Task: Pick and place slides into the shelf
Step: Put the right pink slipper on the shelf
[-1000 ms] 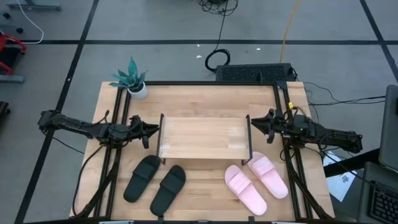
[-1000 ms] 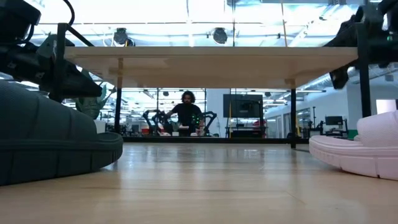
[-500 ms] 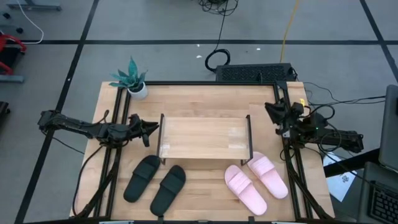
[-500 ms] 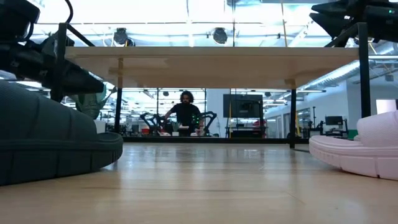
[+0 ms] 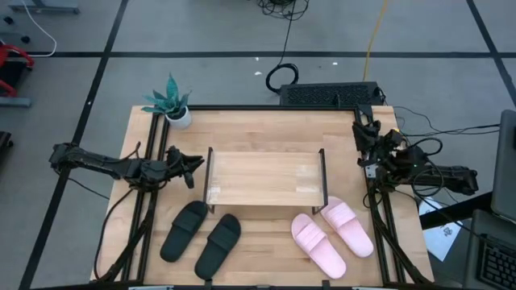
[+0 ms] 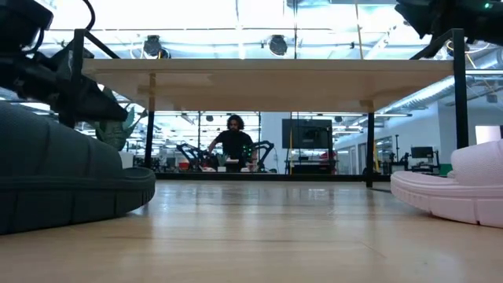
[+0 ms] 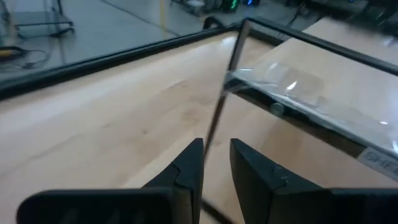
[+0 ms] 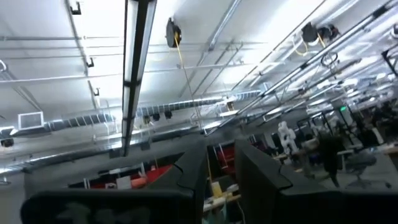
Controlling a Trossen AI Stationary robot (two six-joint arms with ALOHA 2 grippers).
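From my station, starting at the far left, the left end effector (image 5: 193, 167) hangs just off the left end frame of the shelf (image 5: 266, 179), pointed at it; its wrist view shows the two dark fingers (image 7: 189, 168) set narrow with only a slim gap between them, gripping nothing, the shelf's thin black upright standing just ahead of that gap; a small potted plant (image 5: 172, 102) sits at the far left corner of the wooden surface (image 5: 266, 122).

The shelf stands in the middle of the surface, its light top board bare, with no slide on it; in front of its left part lies the black pair of slides (image 5: 201, 235), side by side and angled, flat on the surface; in front of its right part lies the pink pair of slides (image 5: 330, 235), also side by side and angled, one of them close to the shelf's right front leg.

Further right, the right end effector (image 5: 360, 133) is lifted near the right edge of the surface, apart from the shelf; its wrist view looks up at ceiling lights; its fingers (image 8: 193, 171) are narrow and hold nothing; in the low view a person (image 6: 235, 144) stands far back in the room.
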